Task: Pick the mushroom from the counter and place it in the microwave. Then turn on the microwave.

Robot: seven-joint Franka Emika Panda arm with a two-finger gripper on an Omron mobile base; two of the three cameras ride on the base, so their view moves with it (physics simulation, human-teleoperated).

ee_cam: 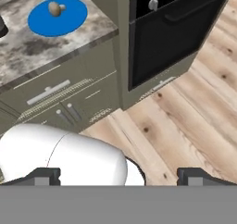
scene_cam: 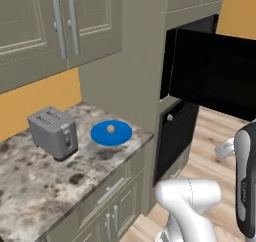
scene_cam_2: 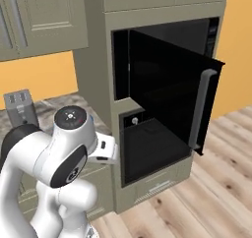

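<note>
1. Nearest to me are my own two dark fingertips (ee_cam: 46, 176) at the bottom of the hand view, set far apart with nothing between them; my gripper (ee_cam: 124, 176) is wide open and empty, hanging over the wooden floor (ee_cam: 185, 121) in front of the cabinets.
2. The mushroom (ee_cam: 55, 8) sits on the blue round plate (ee_cam: 69, 19), which rests on the counter (ee_cam: 28, 56) near its right-hand end, just beside the tall cabinet column. The left base view shows the same: mushroom (scene_cam: 110, 129) roughly mid-plate, the toaster (scene_cam: 53, 132) close by to its left.
3. The microwave (scene_cam_2: 167, 55) already stands with its door (scene_cam_2: 172, 99) swung out, so the cavity is ready; the oven (scene_cam_2: 147, 153) sits below it.
4. The step in hand, as I judge it, is the reach: I am well apart from the mushroom but already above counter height, so I need not rise above the counter edge first.
5. I should come down over the plate from above, centre the cap between my fingers and close gently; it is small and round and could roll or squirt out.
6. Staying clear of the toaster and the open door matters on the way.
</note>
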